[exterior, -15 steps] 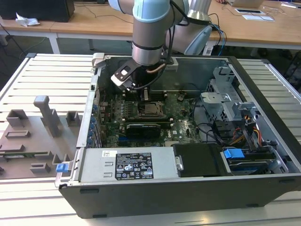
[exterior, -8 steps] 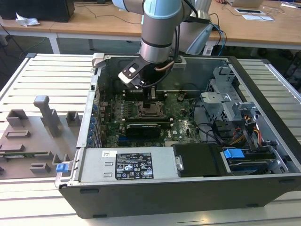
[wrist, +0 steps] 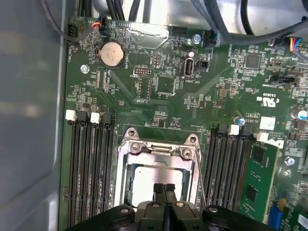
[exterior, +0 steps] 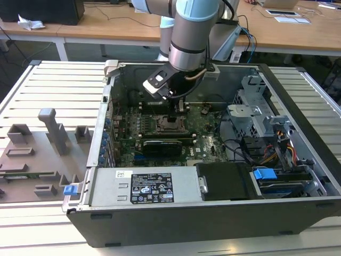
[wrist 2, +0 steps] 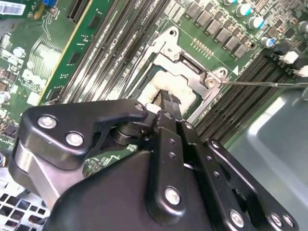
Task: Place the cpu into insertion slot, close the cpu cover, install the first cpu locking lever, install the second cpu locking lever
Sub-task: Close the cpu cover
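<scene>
The insertion slot sits mid-board in the green motherboard inside the open computer case. In both wrist views the cpu lies flat in the slot, its pale metal top showing through the square opening of the cpu cover, which lies down over it. My gripper hangs right above the cpu with its two black fingers pressed together and nothing between them. A thin locking lever sticks out sideways from the socket corner, away from the frame.
Rows of black memory slots flank the socket on both sides. The case's grey wall and a drive cage stand close by. Cables run inside the case. A grey fixture plate lies at the exterior view's left.
</scene>
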Action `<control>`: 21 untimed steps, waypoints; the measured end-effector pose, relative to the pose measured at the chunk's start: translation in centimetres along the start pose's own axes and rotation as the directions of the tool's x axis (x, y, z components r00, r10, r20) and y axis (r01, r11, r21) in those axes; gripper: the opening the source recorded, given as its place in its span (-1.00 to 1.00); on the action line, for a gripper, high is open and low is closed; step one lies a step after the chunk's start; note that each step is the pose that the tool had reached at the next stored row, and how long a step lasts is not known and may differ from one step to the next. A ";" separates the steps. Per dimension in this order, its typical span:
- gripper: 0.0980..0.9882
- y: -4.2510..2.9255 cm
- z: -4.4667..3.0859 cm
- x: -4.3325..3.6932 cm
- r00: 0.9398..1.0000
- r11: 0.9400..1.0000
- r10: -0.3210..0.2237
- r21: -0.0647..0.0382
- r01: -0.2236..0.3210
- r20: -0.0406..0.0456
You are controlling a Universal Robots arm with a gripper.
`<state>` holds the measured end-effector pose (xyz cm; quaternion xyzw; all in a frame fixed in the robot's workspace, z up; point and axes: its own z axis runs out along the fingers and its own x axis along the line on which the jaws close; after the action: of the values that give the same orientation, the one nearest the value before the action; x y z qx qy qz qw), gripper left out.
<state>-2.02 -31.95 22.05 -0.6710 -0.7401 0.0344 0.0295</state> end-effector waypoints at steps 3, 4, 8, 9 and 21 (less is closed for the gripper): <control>-0.98 -0.07 -0.87 0.00 1.000 1.000 0.000 0.000 0.000 0.000; -0.98 -0.09 -1.25 0.00 1.000 1.000 0.000 0.000 0.000 0.000; -0.98 -0.20 -2.71 -0.01 1.000 1.000 0.000 0.000 0.000 0.000; -0.98 -0.21 -2.94 -0.01 1.000 1.000 0.000 0.000 0.000 0.000; -0.98 -0.40 -6.68 -0.04 1.000 1.000 0.000 0.001 0.000 0.000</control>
<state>-1.81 -31.96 28.75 -0.6709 -0.7401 0.0349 0.0300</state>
